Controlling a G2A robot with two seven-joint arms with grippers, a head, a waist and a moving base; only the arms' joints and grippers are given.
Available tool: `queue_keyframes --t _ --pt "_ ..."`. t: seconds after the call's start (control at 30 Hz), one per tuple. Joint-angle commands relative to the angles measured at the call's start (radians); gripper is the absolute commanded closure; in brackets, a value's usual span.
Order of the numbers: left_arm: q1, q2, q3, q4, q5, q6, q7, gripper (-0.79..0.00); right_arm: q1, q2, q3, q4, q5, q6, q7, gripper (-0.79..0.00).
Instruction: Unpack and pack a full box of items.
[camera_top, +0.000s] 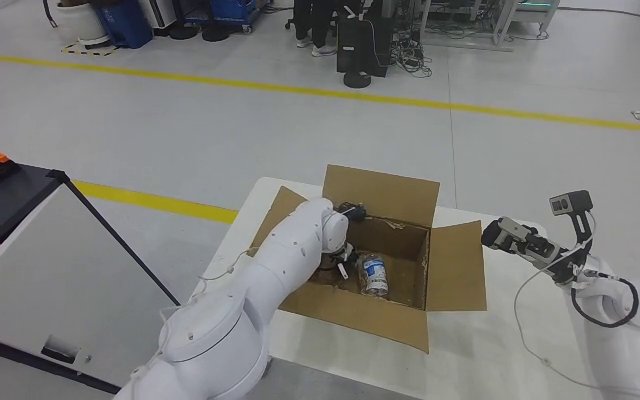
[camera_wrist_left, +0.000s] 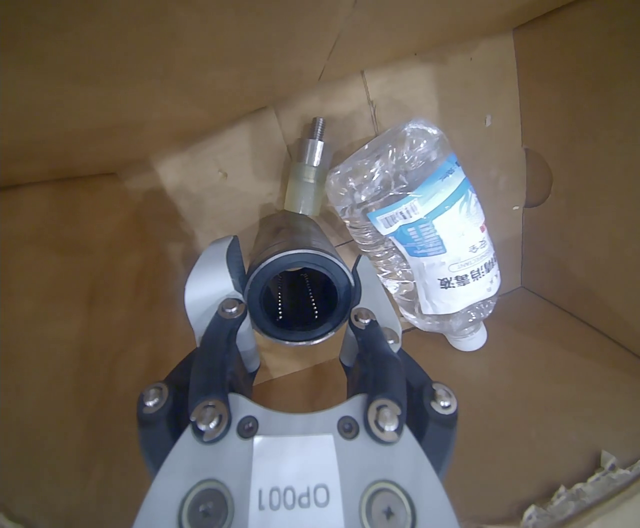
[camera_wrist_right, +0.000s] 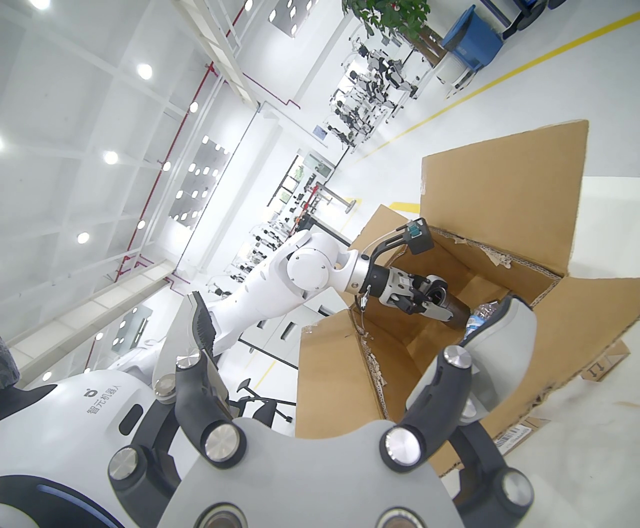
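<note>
Deep inside the cardboard box (camera_top: 380, 195), my left hand (camera_wrist_left: 294, 260) is clamped on a metal cylinder (camera_wrist_left: 300, 235), closed tight on either side of its dark-ringed open end. The cylinder's long axis runs straight out from the hand and slants down toward the box floor, with its pale neck and threaded stud leading. I cannot tell whether the stud touches the cardboard. Just to the right of it, a clear plastic bottle (camera_wrist_left: 425, 225) lies on its side on the box floor. It is roughly parallel to the cylinder, cap end toward my wrist, and the two look very close, though contact is hard to judge. Farther right, past the box's open side flap (camera_top: 455, 265), my right hand (camera_top: 492, 236) hangs above the white bench (camera_top: 500, 350). It is spread wide, holds nothing, and is well apart from both items. By my reading, the left arm is the one placed for what comes next. The cylinder should travel along its own axis, up and out or down to the floor, without sweeping sideways into the bottle.
</note>
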Motion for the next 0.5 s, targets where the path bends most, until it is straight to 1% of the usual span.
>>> queue_keyframes --t 0.0,0.27,0.47 --pt "-0.007 0.000 -0.002 -0.006 0.006 0.012 -0.012 0.000 0.000 0.000 0.000 0.000 0.000 0.000 0.000 -0.785" --pt "-0.038 0.009 -0.019 -0.041 0.015 0.060 -0.092 0.000 0.000 0.000 0.000 0.000 0.000 0.000 0.000 -0.785" --pt "-0.045 0.024 -0.027 -0.116 0.037 0.089 -0.176 0.000 0.000 0.000 0.000 0.000 0.000 0.000 0.000 -0.785"
